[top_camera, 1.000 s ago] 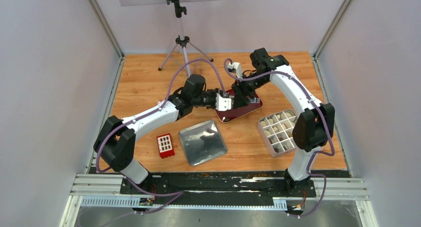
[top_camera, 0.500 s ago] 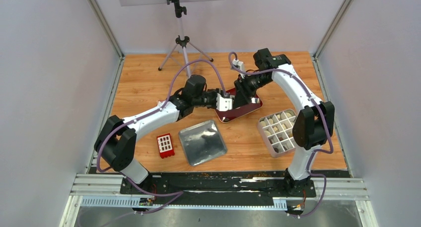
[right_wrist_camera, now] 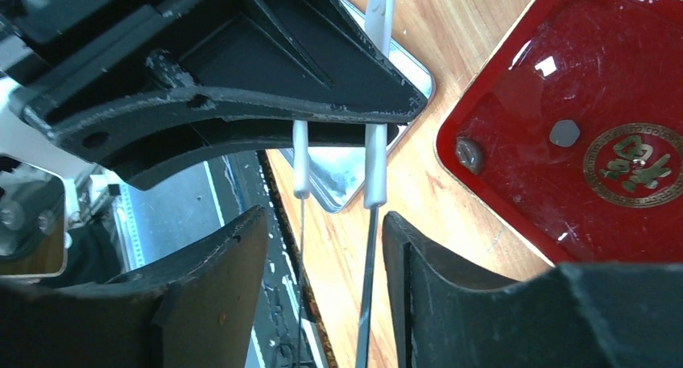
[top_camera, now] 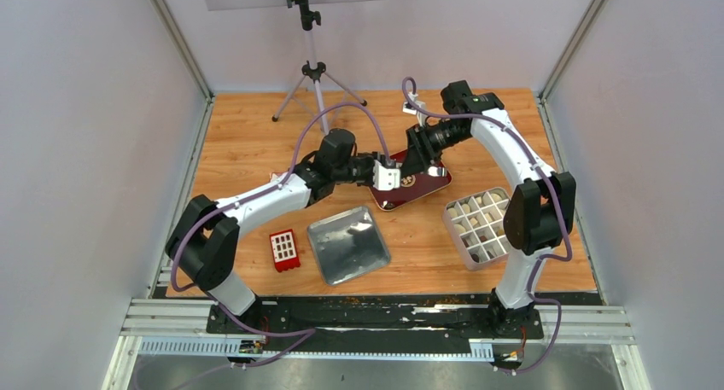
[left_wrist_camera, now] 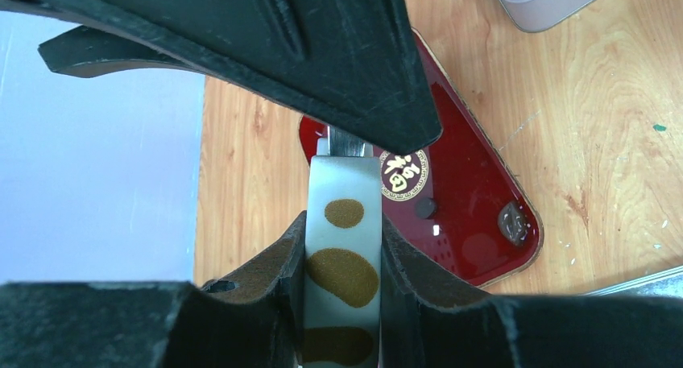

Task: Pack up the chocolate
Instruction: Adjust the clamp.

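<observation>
Two dark chocolate pieces lie on the red plate (left_wrist_camera: 475,175): a small round one (left_wrist_camera: 424,208) and a brown lump (left_wrist_camera: 513,223). The right wrist view shows the same lump (right_wrist_camera: 469,153) and round piece (right_wrist_camera: 565,132). My left gripper (left_wrist_camera: 342,231) is shut on a white tool with brown spots (left_wrist_camera: 345,263), over the plate's left corner (top_camera: 388,177). My right gripper (right_wrist_camera: 324,219) meets it from the far side (top_camera: 417,155). Its jaws stand apart with the tool's two thin metal prongs (right_wrist_camera: 369,255) between them. Cream chocolate pieces fill cells of the white partitioned tray (top_camera: 450,212).
A silver tin (top_camera: 347,245) lies in front of the plate (top_camera: 427,188), with a small red block with white squares (top_camera: 284,249) to its left. A tripod (top_camera: 312,74) stands at the back. Grey walls close in both sides of the wooden table.
My right wrist has shifted slightly to the right and turned, and its jaws have narrowed around the prongs. The left arm and the plate have not moved.
</observation>
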`<state>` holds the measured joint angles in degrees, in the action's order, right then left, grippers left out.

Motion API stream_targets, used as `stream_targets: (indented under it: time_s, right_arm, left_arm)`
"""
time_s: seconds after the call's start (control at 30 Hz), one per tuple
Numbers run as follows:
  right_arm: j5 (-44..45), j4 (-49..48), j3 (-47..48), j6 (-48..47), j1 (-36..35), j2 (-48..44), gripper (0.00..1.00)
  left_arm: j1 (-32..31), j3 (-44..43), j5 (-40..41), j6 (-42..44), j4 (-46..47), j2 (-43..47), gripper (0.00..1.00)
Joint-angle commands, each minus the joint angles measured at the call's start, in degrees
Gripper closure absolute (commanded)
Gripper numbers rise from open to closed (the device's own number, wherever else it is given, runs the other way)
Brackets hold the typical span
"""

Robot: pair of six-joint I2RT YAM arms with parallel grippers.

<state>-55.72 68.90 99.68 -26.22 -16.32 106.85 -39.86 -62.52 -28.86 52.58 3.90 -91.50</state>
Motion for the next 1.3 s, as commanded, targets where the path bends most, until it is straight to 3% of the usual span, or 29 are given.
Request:
stream_targets:
  time_s: [0.0, 0.3, 0.37, 0.43, 0.47, 0.5, 0.7, 0.87, 1.07, 1.17, 1.27]
  right_arm:
    - [-2.7, -2.0, 0.5, 1.9, 0.2, 0.3, 0.53]
    - [-2.7, -1.6, 0.5, 0.9, 0.6, 0.1, 0.85]
    - [-2.6, -1.6, 0.6, 0.4, 0.7, 0.0, 0.93]
    - [-1.5, -1.6, 0.9, -0.6, 0.9, -0.3, 0.99]
    - [-0.3, -1.3, 1.2, -1.5, 0.9, -0.5, 1.0]
    - [1.3, -0.7, 1.8, -3.0, 0.9, -0.6, 1.0]
    - [14.4, 3.9, 4.0, -16.1, 0.8, -1.6, 1.0]
    - [23.6, 5.2, 5.7, -23.6, -0.5, -2.5, 0.94]
    - [30.9, -3.8, -1.9, -33.7, -2.9, -11.0, 0.95]
    - [34.3, -5.7, -4.6, -36.3, -3.8, -13.6, 0.83]
    - [34.8, -2.7, -1.0, -34.5, -4.0, -11.5, 0.73]
  left_arm:
    - [-0.3, -2.5, -0.3, -0.4, 3.6, -0.8, 0.85]
    - [-0.5, -2.8, 2.4, -2.6, 7.1, -1.8, 0.83]
    - [-0.5, -2.3, 3.8, -3.8, 9.2, -2.0, 0.65]
    - [-0.5, -1.4, 5.9, -4.6, 10.8, -1.8, 0.31]
    - [-0.5, -0.9, 7.1, -4.6, 10.9, -1.3, 0.06]
    - [-0.4, 0.1, 8.7, -4.2, 10.6, -0.4, 0.01]
    - [5.4, 9.6, 9.7, -4.8, -0.7, 14.2, 0.0]
    - [10.0, 14.2, 14.9, -13.1, -12.5, 26.2, 0.0]
    - [10.4, 20.4, 19.6, -22.8, -11.2, 32.5, 0.0]
    - [10.6, 19.7, 20.9, -28.7, -10.7, 32.0, 0.0]
    - [11.4, 19.6, 19.2, -29.8, -11.9, 34.0, 0.0]
